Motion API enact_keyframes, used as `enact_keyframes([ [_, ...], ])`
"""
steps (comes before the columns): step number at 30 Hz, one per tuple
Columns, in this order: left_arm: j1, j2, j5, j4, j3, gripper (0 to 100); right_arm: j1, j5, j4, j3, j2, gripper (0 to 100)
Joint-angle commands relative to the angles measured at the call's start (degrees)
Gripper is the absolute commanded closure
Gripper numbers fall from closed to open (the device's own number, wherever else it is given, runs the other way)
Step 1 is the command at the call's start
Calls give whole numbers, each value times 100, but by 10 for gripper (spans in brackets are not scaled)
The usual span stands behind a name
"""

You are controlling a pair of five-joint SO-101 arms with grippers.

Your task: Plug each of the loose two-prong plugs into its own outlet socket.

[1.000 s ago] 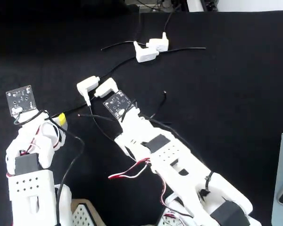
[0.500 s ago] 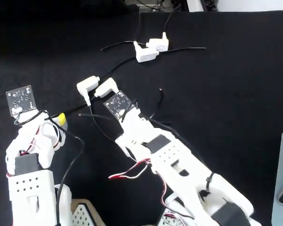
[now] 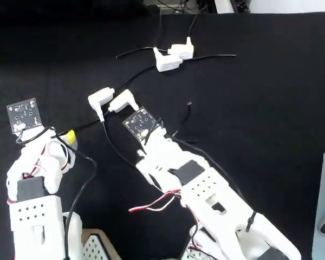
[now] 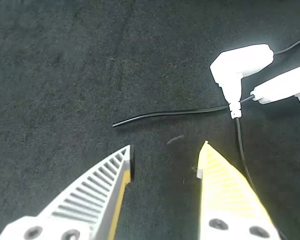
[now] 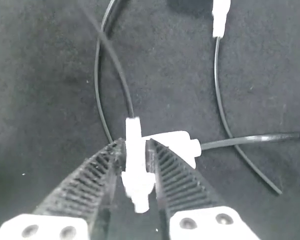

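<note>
The white plug (image 5: 136,165) sits pinched in our right jaws. Our left jaws hang spread, a second plug (image 3: 100,99) at their one o'clock.

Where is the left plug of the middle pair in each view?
High view: left plug, mid-table, just left of neighbour plug.
Left wrist view: left plug ahead of left gripper, on its yellow-finger side.
Right wrist view: cannot tell; right gripper is shut on a held plug I can't match.
Landmark: neighbour plug, beside it in high and left wrist views.
</note>
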Motion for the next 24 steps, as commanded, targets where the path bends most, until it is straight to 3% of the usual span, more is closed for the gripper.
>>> enact_keyframes([
  [1,66,-79,-35,-123,-31,779,-62,-53,-440,48,-207,981],
  [10,66,-79,-44,-114,-22,779,-44,-26,-316,-92,-171,982],
  [19,66,-44,-44,-105,-22,779,-44,-53,2382,-2589,673,871],
  [24,66,-79,-53,-149,75,779,-44,-53,2989,-3565,2097,871],
])
